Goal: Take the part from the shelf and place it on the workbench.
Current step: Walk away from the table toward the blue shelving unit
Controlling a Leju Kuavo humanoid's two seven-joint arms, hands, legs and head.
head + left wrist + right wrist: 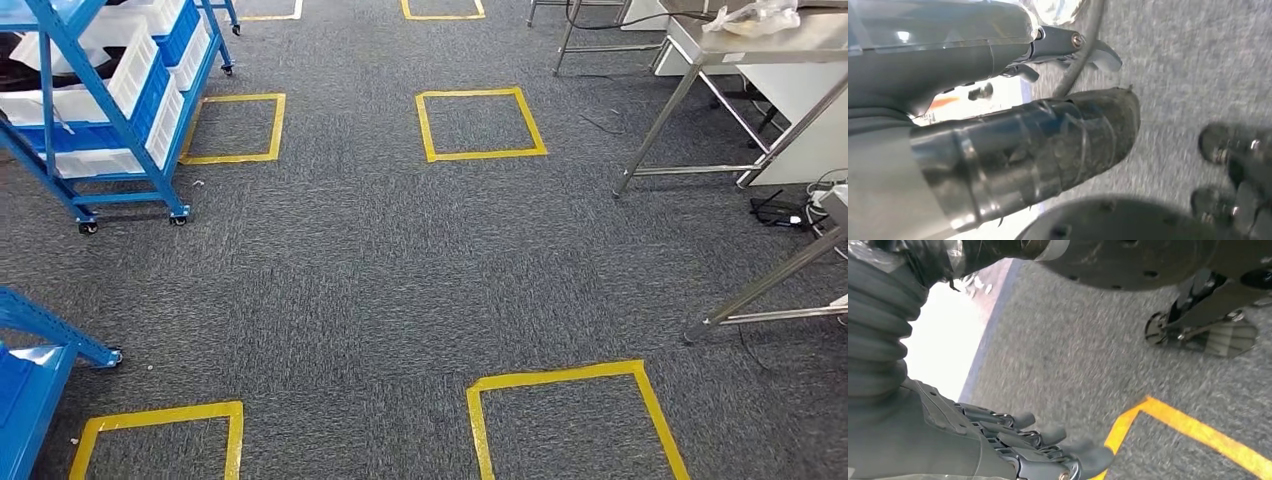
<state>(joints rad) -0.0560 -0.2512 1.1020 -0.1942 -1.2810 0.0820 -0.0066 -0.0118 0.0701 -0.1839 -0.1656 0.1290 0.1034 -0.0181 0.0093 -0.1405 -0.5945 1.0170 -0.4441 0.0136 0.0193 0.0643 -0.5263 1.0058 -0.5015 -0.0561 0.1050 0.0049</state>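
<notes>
While the head view looks down over grey carpet (350, 260), the blue shelf (110, 120) sits in the upper left of the frame with white bins (135, 75) stacked on it, and I honestly can't make out the part itself in there. The steel workbench (760, 45) is at the upper right, with a crinkly clear bag (755, 15) lying on top. Yellow tape squares (480, 125) mark the floor, 6 of them at least partly in shot.

The left hand (1048, 135) hangs over the carpet; its thick thumb runs across the wrist view and nothing is in it, but how far the fingers spread I can't tell. The right hand (1018, 440) also holds nothing, fingers (1048, 432) stretched out loosely side by side above a yellow tape line (1198, 432).
</notes>
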